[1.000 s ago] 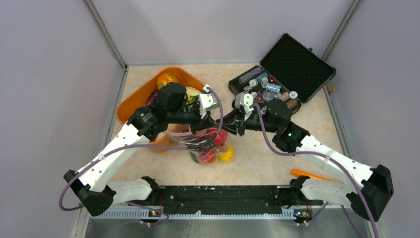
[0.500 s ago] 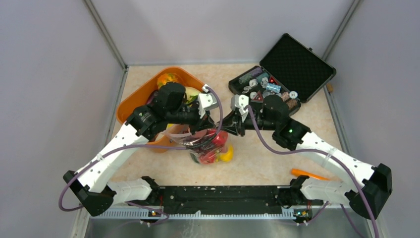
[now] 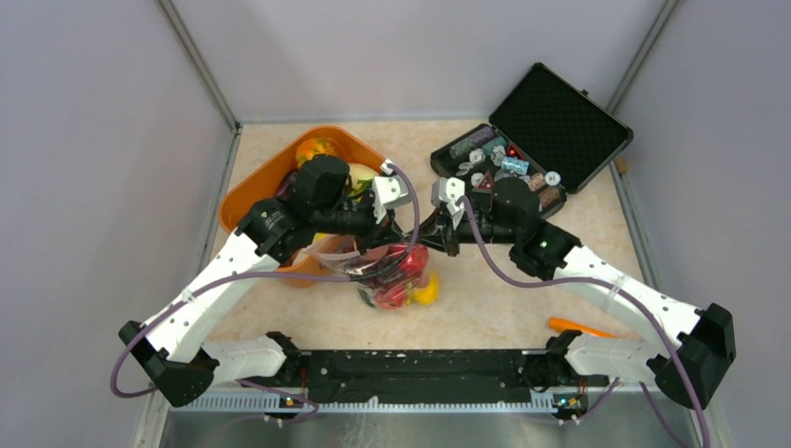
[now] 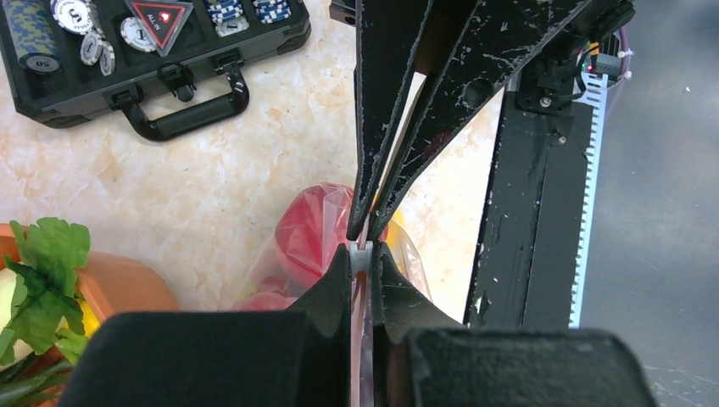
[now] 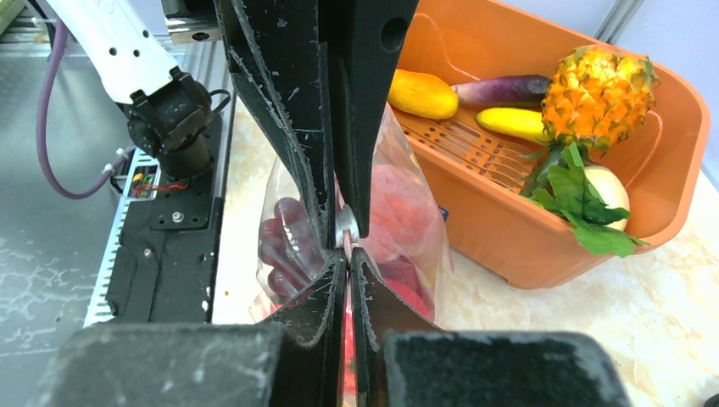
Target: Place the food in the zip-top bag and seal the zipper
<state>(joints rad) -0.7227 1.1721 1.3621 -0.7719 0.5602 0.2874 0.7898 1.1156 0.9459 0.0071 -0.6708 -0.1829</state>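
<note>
The clear zip-top bag (image 3: 396,278) hangs between both grippers, holding red apples (image 4: 312,222), purple grapes (image 5: 284,242) and a yellow piece (image 3: 427,291). My left gripper (image 3: 407,235) is shut on the pink zipper at its white slider (image 4: 362,258). My right gripper (image 3: 425,232) is shut on the same zipper strip (image 5: 348,246), tip to tip with the left one. In the left wrist view the left gripper (image 4: 362,252) meets the right fingers (image 4: 398,127). In the right wrist view the right gripper (image 5: 348,254) meets the left fingers (image 5: 288,102).
The orange basket (image 3: 252,191) at the back left holds a pineapple (image 5: 598,85), leafy greens and other toy food. An open black case (image 3: 550,121) of chips stands at the back right. An orange stick (image 3: 583,329) lies front right. The black base rail (image 3: 420,369) runs along the near edge.
My right gripper has moved down a little and shut on the zipper, its tips meeting the left gripper's. The left arm and the bag have barely moved.
</note>
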